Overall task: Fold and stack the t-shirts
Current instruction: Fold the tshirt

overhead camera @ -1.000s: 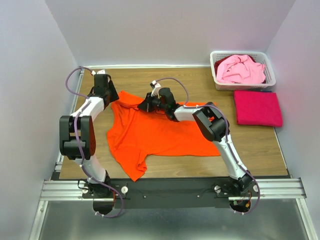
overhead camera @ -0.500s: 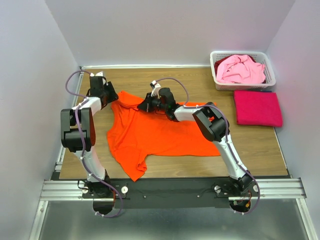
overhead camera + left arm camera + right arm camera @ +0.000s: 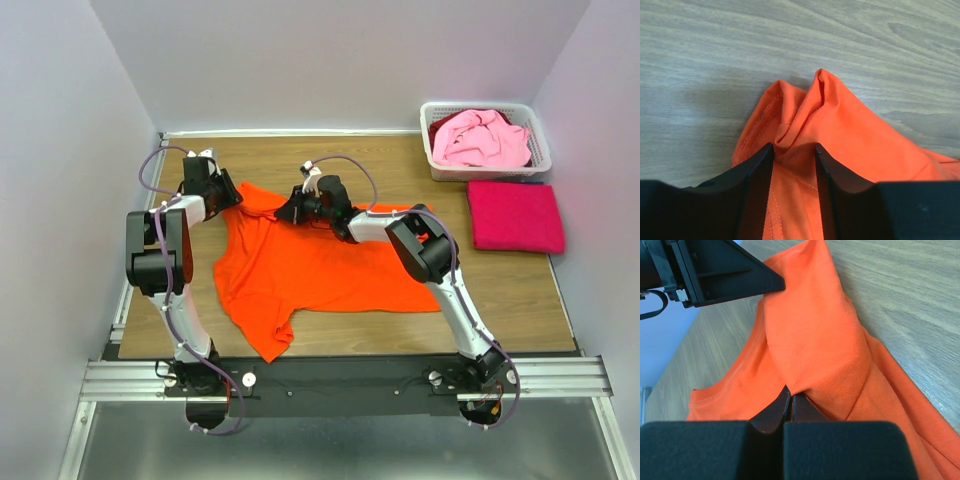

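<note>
orange t-shirt (image 3: 310, 265) lies spread at the centre of the wood-grain table (image 3: 400, 165), soft knit, rumpled, one sleeve trailing toward 7 o'clock. left gripper (image 3: 794, 150) is closing on a puckered, stitched hem fold at the shirt's 10 o'clock corner; cloth fills the gap between its black fingers. right gripper (image 3: 790, 395) has its fingers pressed together on a smooth fold at the shirt's 12 o'clock edge. magenta-red t-shirt (image 3: 515, 215) sits folded into a neat rectangle at 3 o'clock. pale pink t-shirt (image 3: 480, 138) is heaped in the white slotted basket (image 3: 450, 171) at 1 o'clock. in the top view both fingertip pairs are too small for me to make out. since a second ago, the left arm's elbow has drawn in toward 12 o'clock; the right arm looks unchanged.
</note>
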